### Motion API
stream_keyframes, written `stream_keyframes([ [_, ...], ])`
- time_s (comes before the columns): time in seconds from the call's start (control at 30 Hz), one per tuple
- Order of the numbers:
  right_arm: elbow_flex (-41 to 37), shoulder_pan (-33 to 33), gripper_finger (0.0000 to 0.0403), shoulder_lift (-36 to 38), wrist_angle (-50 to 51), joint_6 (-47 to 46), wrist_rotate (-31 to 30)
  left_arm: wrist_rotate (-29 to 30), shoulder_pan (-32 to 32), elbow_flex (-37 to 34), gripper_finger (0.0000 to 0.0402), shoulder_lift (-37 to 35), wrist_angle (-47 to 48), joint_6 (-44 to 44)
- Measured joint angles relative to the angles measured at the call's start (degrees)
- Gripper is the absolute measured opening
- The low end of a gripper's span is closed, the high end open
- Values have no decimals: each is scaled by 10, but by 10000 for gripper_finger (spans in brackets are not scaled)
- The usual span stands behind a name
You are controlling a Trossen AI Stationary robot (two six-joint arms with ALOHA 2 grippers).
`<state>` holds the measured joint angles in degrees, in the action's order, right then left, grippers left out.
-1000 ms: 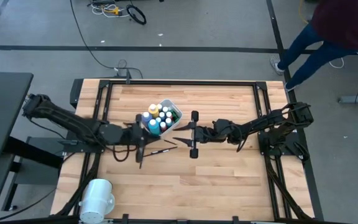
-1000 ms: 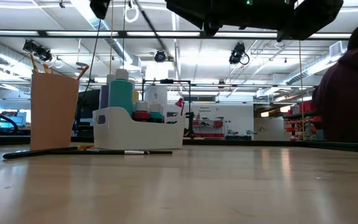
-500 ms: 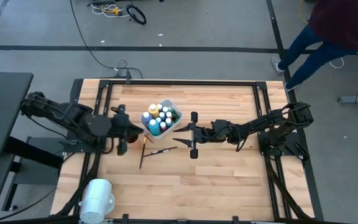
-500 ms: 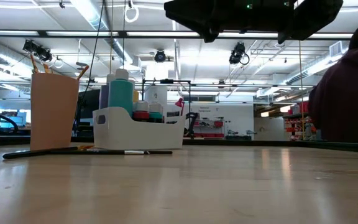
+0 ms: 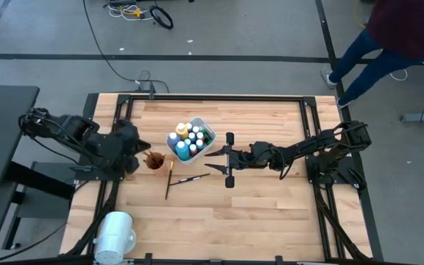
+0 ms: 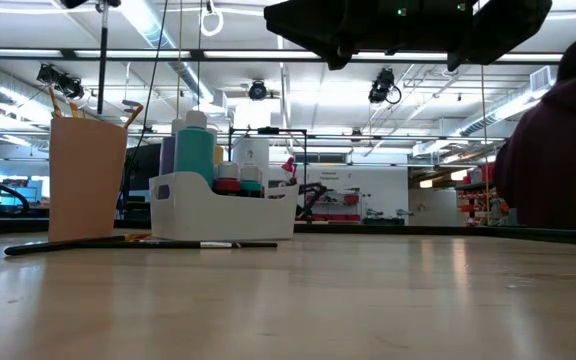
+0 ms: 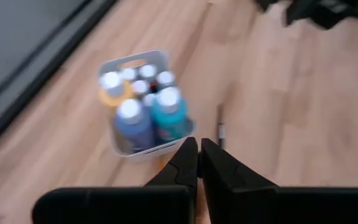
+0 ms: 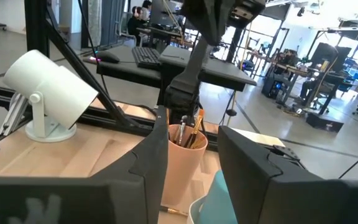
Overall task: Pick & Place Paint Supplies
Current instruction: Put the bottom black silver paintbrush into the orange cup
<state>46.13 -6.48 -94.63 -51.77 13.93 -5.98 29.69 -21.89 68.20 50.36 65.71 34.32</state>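
Observation:
Paint bottles [image 5: 188, 139] with white caps stand upright in the white tub [image 5: 205, 130], also seen in the left wrist view as bottles [image 7: 143, 111]. A peach cup [image 5: 154, 160] holding brushes [image 8: 189, 134] stands left of the tub. Two thin brushes [image 5: 169, 179] [image 5: 195, 177] lie flat on the wood in front of the tub. My left gripper [image 5: 139, 147] is shut, raised, left of the cup. My right gripper [image 5: 210, 160] hovers open right of the tub, fingers pointing at the cup [image 8: 187, 163].
A large white cylinder [image 5: 115, 232] lies at the near left corner. Black frame rails [image 5: 212, 97] run along the table's edges. A person [image 5: 400, 33] stands beyond the far right corner. Bare wood [image 5: 256, 221] spreads over the near right half.
My left gripper has drawn back toward the table's left edge from over the cup, which it covered in the high view and which now shows. The right arm, tub, cup and loose brushes have stayed put.

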Motion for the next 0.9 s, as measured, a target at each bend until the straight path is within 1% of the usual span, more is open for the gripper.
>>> stream_keyframes([
  [0.1, 0, 0, 143, 0, 0, 0, 0, 30, 0, -1, 9, -1, 47, 38],
  [0.17, 0, 0, 143, 0, 0, 0, 0, 47, 0, -12, 11, 2, 60, 68],
  [0.23, 0, 0, 143, 0, 0, 0, 0, 47, 0, -39, 12, 2, 42, 70],
  [0.33, 0, 0, 143, 0, 0, 0, 0, 25, 0, -91, 10, 3, -2, 73],
  [0.4, 0, 0, 143, 0, 0, 0, 0, 22, 0, -128, 10, 3, -32, 73],
  [0.57, 0, 0, 143, 0, 0, 0, 0, 21, 0, -196, 29, 3, -58, 114],
  [0.73, 0, 0, 143, 0, 0, 1, 0, 13, 0, -229, 35, 3, -60, 146],
  [0.9, 0, 0, 143, 0, 0, 1, 0, 17, 0, -236, 38, 3, -70, 149],
])
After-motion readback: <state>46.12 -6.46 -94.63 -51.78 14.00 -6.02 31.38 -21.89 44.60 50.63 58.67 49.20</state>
